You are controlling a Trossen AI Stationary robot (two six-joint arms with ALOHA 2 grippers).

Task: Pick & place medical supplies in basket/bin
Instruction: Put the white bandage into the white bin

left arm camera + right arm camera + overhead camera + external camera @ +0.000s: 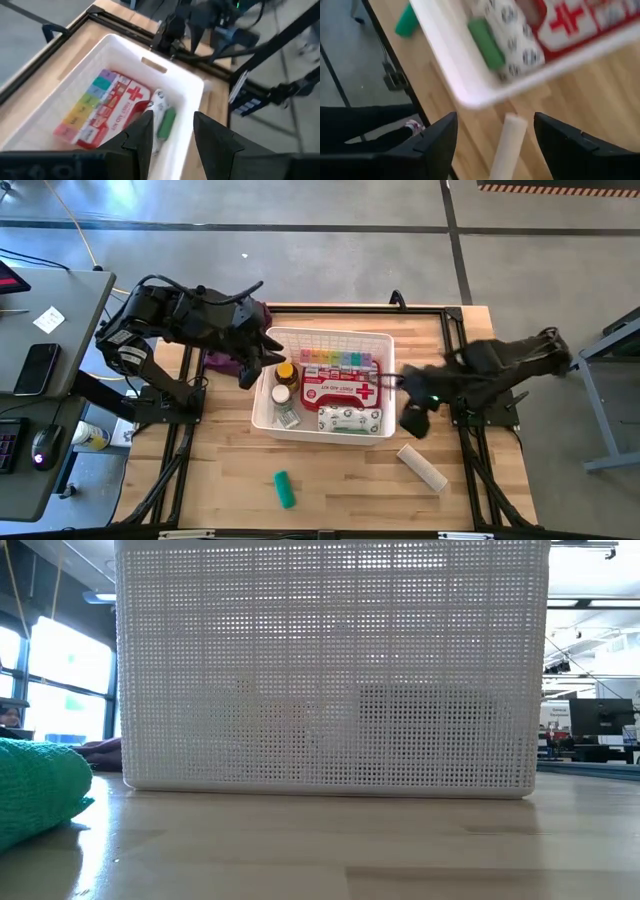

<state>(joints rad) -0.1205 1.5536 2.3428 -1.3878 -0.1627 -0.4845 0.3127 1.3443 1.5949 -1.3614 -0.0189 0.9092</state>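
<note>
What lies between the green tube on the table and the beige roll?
In the high view, only bare wooden table lies between the green tube and the beige roll; the white basket sits farther back.

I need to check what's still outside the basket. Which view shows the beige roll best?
The high view: the whole beige roll lies on the table, right of the basket. The right wrist view shows one blurred end; the others miss it.

Low view — basket point(330, 670) wall hides its contents; green roll point(35, 790) cut off.
</note>
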